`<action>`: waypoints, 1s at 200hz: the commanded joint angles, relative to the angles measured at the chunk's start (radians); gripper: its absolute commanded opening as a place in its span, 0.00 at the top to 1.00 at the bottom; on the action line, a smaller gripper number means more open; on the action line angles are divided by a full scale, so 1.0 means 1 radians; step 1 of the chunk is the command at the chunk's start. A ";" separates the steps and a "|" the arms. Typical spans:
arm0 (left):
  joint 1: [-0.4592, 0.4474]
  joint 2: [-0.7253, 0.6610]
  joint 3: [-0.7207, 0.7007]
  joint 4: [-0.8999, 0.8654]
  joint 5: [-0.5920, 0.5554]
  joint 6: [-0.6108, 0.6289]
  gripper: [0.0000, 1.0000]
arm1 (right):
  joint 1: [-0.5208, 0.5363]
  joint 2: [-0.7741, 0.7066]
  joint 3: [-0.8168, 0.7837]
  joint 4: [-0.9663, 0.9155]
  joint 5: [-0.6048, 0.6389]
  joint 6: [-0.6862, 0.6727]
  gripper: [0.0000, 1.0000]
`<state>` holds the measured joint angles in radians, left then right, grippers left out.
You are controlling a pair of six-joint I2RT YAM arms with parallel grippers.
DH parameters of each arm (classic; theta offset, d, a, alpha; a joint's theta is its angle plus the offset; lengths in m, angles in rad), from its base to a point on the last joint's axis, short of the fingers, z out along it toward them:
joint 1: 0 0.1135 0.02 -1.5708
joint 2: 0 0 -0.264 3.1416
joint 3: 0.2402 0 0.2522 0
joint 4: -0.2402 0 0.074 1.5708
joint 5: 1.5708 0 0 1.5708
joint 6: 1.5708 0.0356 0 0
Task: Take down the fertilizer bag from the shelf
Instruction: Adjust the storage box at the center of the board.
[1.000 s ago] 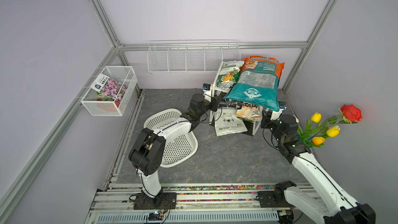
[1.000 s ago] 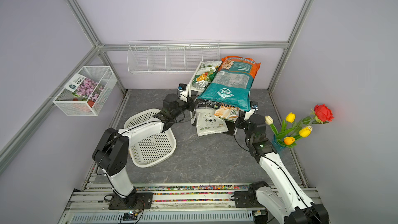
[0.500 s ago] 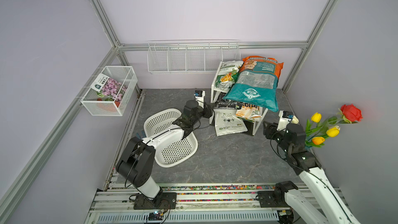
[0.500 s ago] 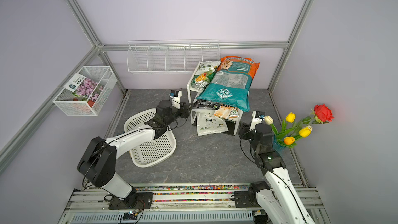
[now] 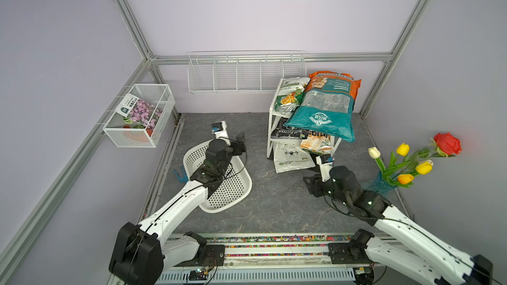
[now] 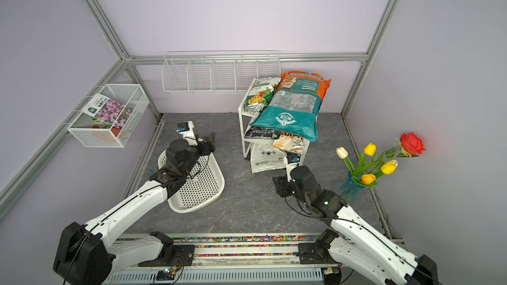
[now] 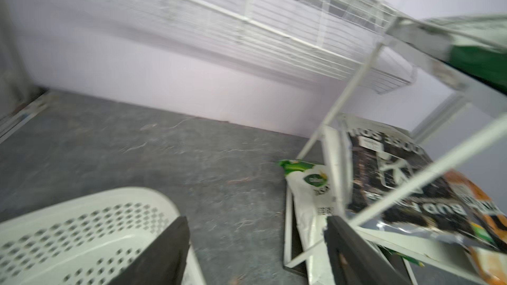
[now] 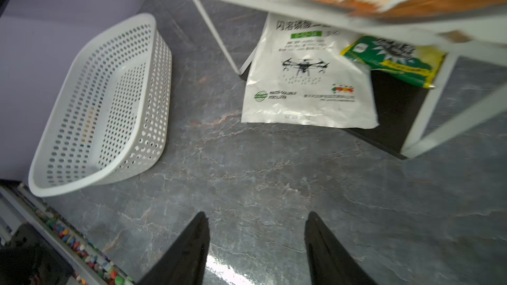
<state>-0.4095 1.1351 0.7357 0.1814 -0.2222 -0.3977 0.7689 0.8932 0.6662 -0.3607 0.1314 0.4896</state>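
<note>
My left gripper [image 7: 255, 245] hung at the rim of the white perforated plastic basket [image 5: 233, 187], jaws apart, nothing in them. The big teal-and-orange woven fertilizer sack [image 5: 326, 105] lay on the top board of the small white three-board shelf [image 5: 270, 132], front end drooping past the edge with nobody holding it. So if that's the target, the whole take-down was left, and a flat white drone-print fertilizer pouch [image 8: 307, 72] still lay mostly on the shelf's black bottom board, front end sticking out. My right gripper [image 8: 256, 242] sat low over the grey marbled floor, jaws apart and empty too.
</note>
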 commanded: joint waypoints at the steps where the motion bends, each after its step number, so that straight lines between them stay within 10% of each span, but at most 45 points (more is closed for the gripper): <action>1: 0.134 -0.091 -0.076 -0.079 0.049 -0.129 0.19 | 0.112 0.144 0.072 0.109 0.032 -0.024 0.42; 92: 0.334 -0.252 -0.120 -0.226 0.127 -0.076 0.13 | 0.189 0.846 0.586 0.087 -0.193 -0.051 0.45; 200: 0.334 -0.268 -0.139 -0.203 0.129 -0.096 0.14 | 0.217 1.090 0.814 -0.058 -0.084 -0.047 0.71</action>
<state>-0.0792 0.8886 0.6029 -0.0212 -0.1032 -0.4885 0.9833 1.9690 1.4628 -0.3740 0.0124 0.4454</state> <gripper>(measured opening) 0.865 0.324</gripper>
